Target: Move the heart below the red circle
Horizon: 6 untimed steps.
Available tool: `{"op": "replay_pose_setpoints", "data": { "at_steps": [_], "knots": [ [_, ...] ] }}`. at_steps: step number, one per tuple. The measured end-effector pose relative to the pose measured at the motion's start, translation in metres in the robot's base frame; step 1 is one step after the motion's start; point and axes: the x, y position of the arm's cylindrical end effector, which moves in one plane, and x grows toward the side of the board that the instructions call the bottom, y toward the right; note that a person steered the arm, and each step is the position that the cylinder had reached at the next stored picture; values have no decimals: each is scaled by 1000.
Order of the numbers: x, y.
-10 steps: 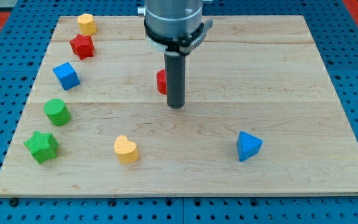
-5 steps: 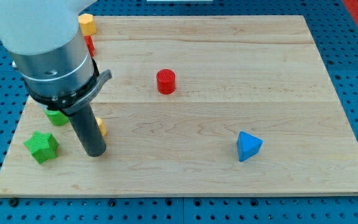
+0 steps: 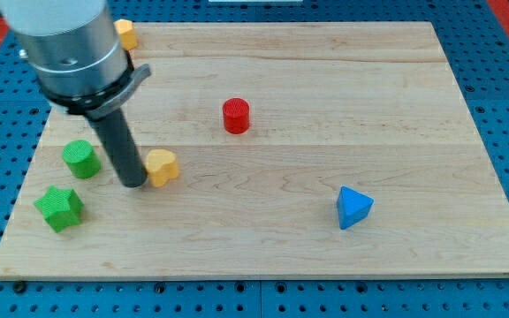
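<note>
camera view: my tip [image 3: 133, 184] sits left of centre in frame, pressed against left side of yellow heart [image 3: 161, 166]. no fingers on this rig, so nothing clenched or released; rod only pushes. since half second ago, heart has shifted up and right, out from behind rod, closer to red circle [image 3: 236, 116], which has stayed put at upper centre. heart still down-left of circle; judgement: push under way, needs more rightward travel. green cylinder [image 3: 81, 158] just left of rod.

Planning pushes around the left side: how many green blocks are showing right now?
2. A green cylinder sits near the view's left edge, left of my tip; a green star lies below it. The arm may hide others.
</note>
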Motion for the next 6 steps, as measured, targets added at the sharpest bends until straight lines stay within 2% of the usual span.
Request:
{"op": "replay_pose_setpoints", "data": {
  "at_steps": [2, 3, 4, 5, 6],
  "knots": [
    [-4, 76],
    [-45, 80],
    [-49, 79],
    [-86, 26],
    [-143, 15]
  ]
}}
